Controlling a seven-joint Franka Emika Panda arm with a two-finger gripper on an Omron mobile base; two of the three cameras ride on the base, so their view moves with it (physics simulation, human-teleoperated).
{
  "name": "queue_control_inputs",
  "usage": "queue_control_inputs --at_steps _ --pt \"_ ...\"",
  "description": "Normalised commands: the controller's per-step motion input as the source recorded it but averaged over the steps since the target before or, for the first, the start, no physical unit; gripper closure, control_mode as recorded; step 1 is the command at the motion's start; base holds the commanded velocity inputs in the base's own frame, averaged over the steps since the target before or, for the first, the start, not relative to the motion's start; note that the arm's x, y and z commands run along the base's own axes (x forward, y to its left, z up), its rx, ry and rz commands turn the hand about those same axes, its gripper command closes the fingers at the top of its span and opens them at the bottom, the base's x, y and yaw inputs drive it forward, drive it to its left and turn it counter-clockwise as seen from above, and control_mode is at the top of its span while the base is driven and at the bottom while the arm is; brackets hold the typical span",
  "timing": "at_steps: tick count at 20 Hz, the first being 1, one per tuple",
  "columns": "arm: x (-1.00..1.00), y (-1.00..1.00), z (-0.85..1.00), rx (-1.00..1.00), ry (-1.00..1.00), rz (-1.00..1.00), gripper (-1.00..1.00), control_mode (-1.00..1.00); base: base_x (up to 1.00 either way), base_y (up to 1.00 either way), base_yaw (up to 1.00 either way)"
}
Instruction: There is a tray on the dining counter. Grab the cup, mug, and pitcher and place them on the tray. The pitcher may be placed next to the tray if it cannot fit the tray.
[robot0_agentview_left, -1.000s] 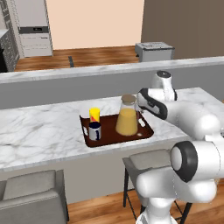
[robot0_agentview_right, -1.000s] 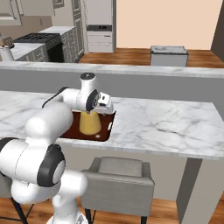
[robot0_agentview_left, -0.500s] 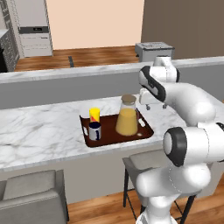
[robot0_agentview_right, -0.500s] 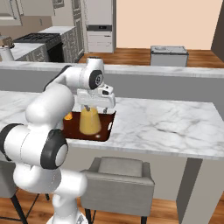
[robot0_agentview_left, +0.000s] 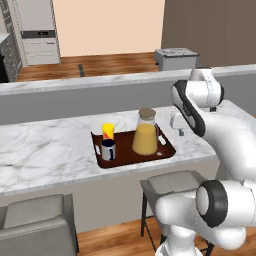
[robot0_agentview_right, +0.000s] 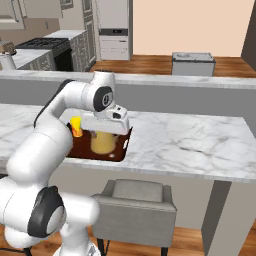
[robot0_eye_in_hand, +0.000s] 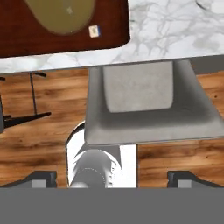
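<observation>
Tray (robot0_agentview_left: 150, 155) with cup (robot0_agentview_left: 108, 132), mug (robot0_agentview_left: 108, 149), pitcher (robot0_agentview_left: 145, 133); grey stool (robot0_eye_in_hand: 148, 103) below; pincer (robot0_agentview_left: 178, 126) spread apart beside it

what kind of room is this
Most likely a home kitchen with a dining bar: a long white grey-veined marble counter with grey upholstered stools tucked under it, a black stove among grey cabinets, and a dark reddish-brown tray of drinks.
</observation>
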Motion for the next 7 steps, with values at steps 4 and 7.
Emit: queue_control_inputs --at_steps 4,7 --pt "-1.0 0.0 0.0 0.0 -0.21 0.0 -1.0 -1.0 0.0 0.0 0.0" --pt "-0.97 0.03 0.0 0.0 -0.21 0.0 -1.0 -1.0 0.0 0.0 0.0"
